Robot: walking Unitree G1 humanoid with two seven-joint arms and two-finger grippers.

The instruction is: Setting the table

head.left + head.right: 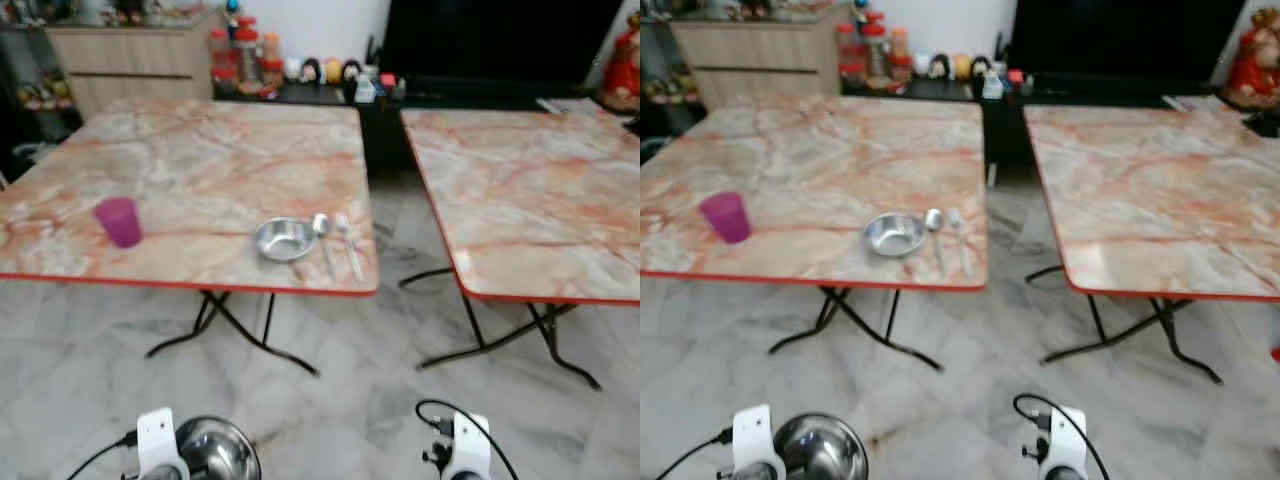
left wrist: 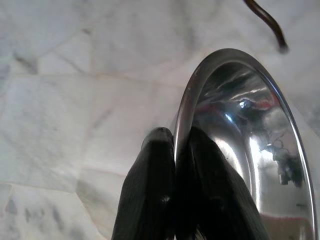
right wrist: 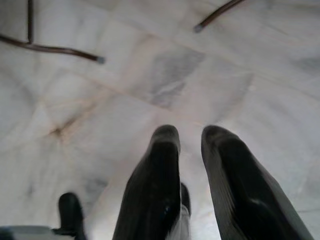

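Across the left eye view: two marble-patterned folding tables with red edging stand side by side on a pale marble floor (image 1: 330, 400). Left table (image 1: 200, 160) carries a purple cup (image 1: 119, 221) near its front left edge; a steel bowl (image 1: 284, 239) near the front right corner; a spoon (image 1: 323, 238) just beside the bowl, and a fork (image 1: 348, 245) just beside the spoon. Right table (image 1: 530, 190) bears a paper or mat at its far right corner, too blurred to identify. Behind: a wooden cabinet (image 1: 130, 55), jars and small figurines on a low dark unit, a large dark screen. At the bottom edge, a second steel bowl (image 1: 214, 450) sits low beside the white left wrist.

Right eye view: same arrangement. The white right wrist with its black cable sits low over the floor, well apart from both tables.

Left wrist view: left gripper (image 2: 181, 137), fingers (image 2: 150, 190) pinched narrow on the rim of the second steel bowl, one finger outside the wall, the other inside. Bowl is held tilted over the marble floor; its polished interior shows reflections. A black table foot lies on the floor beyond.

Right wrist view: right gripper (image 3: 190, 135), fingers slightly parted, holding nothing, pointing down at floor tiles. Black table legs cross the far floor.
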